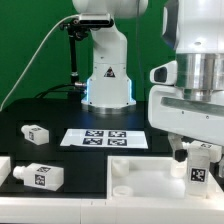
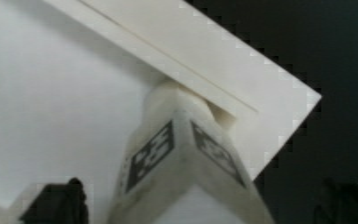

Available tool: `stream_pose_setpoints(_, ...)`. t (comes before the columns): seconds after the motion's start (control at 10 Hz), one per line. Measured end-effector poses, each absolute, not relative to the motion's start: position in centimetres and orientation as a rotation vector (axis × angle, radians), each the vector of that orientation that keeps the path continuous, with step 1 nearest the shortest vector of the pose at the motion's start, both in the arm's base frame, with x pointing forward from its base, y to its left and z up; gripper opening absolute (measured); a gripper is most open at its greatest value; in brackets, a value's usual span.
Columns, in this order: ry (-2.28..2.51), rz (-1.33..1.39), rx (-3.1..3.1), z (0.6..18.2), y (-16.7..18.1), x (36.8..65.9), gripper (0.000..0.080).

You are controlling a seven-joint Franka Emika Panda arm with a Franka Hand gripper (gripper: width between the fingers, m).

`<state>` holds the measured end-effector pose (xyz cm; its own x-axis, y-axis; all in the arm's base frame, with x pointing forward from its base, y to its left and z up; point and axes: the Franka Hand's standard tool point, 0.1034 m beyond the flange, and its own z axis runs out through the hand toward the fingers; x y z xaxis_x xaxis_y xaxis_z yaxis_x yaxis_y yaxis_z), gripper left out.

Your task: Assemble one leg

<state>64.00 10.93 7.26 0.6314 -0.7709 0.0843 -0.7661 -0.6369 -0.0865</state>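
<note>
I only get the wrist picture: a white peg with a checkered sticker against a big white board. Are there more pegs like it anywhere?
Observer: Yes. In the exterior view a second leg lies on the black table, toward that view's left.
Operator: Any others?
Observer: A third leg lies nearer the camera, also on that left side.
Operator: Anything that isn't a peg?
Observer: A flat marker board with several tags lies mid-table.
</note>
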Motion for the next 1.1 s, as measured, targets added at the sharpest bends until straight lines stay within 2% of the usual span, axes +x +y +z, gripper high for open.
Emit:
stream_pose_setpoints(0.3, 0.95, -0.207, -2.991, 7.4, 10.82, 64.27, 0.0649)
stream_pose_setpoints(0.5, 1.031, -0.206, -2.962, 7.33, 10.67, 64.25, 0.0649)
stream_pose_setpoints(0.6, 1.033, -0.206, -2.962, 7.31, 10.67, 64.24, 0.0497)
stream_pose_setpoints(0.7, 1.115, -0.204, -2.927, 7.27, 10.69, 64.23, 0.0497)
stream_pose_setpoints(0.8, 1.218, -0.204, -2.88, 7.26, 10.7, 64.23, 0.0359)
stream_pose_setpoints(0.9, 1.274, -0.204, -2.853, 7.26, 10.67, 64.24, 0.0284)
stream_pose_setpoints(1.1, 1.432, -0.202, -2.77, 7.23, 10.57, 64.23, 0.0284)
